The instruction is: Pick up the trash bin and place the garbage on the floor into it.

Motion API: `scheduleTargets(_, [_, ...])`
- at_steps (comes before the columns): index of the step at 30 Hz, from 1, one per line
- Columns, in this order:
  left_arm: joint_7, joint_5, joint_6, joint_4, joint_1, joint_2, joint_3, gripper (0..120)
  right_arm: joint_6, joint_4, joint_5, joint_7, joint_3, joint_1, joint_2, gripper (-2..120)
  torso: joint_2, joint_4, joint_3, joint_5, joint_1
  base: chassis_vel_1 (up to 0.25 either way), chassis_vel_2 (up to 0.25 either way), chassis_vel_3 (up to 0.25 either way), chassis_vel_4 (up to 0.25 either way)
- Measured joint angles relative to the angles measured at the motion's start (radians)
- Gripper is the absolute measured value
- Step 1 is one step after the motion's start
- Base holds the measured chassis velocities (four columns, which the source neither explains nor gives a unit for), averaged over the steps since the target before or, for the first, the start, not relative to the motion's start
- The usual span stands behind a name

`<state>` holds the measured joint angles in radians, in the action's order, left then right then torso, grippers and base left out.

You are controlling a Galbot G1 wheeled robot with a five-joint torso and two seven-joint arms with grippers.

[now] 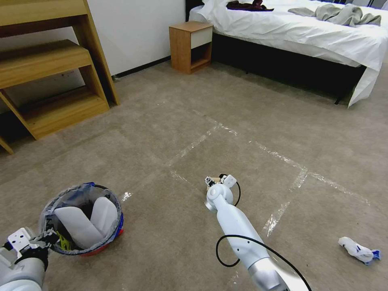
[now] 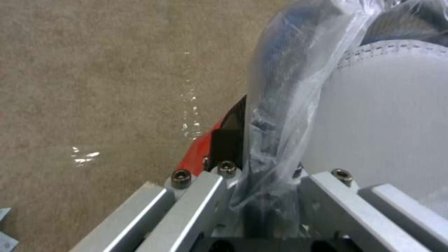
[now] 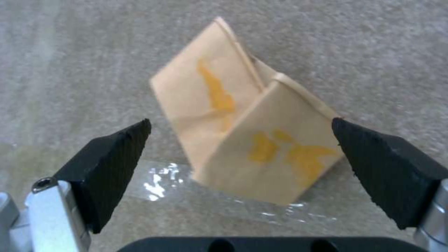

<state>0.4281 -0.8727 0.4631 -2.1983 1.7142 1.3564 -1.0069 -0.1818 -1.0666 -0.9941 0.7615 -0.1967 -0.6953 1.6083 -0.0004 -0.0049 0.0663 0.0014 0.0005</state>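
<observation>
The trash bin [image 1: 83, 221], red base and blue band with a crinkled plastic liner, hangs at the lower left with white slippers [image 1: 87, 220] inside. My left gripper [image 1: 42, 239] is shut on its near rim; the left wrist view shows the bagged rim [image 2: 275, 133] clamped between the metal jaws. My right gripper [image 1: 213, 181] reaches down to the floor [image 1: 226, 105] at centre. In the right wrist view it [image 3: 240, 140] stands open, its black fingertips [image 3: 112, 157] on either side of a folded tan paper bag [image 3: 243, 133] with yellow marks, lying on the carpet. A crumpled white and blue tissue wad [image 1: 359, 250] lies at the far right.
A wooden shelf unit [image 1: 48, 68] stands at the back left, a small wooden nightstand [image 1: 190, 45] at the back centre, and a bed [image 1: 307, 36] with white sheets at the back right. Shiny tape strips [image 1: 283, 210] cross the carpet.
</observation>
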Motion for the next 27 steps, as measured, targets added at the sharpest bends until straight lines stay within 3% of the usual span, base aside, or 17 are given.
scheduleTargets(16, [0.002, -0.007, -0.005, 0.024, -0.036, -0.029, 0.032, 1, 0.004, 0.017, 0.015, 0.01, -0.008, -0.029, 0.0, 99, 0.0, -0.0001, 0.0, 0.0, 0.0, 0.0, 0.0, 0.0, 0.0])
scheduleTargets(27, [0.002, -0.007, -0.004, 0.021, -0.035, -0.02, 0.034, 1, 0.005, 0.039, 0.022, 0.002, 0.007, -0.021, 0.0, 99, 0.0, 0.0001, 0.0, 0.0, 0.0, 0.0, 0.0, 0.0, 0.0])
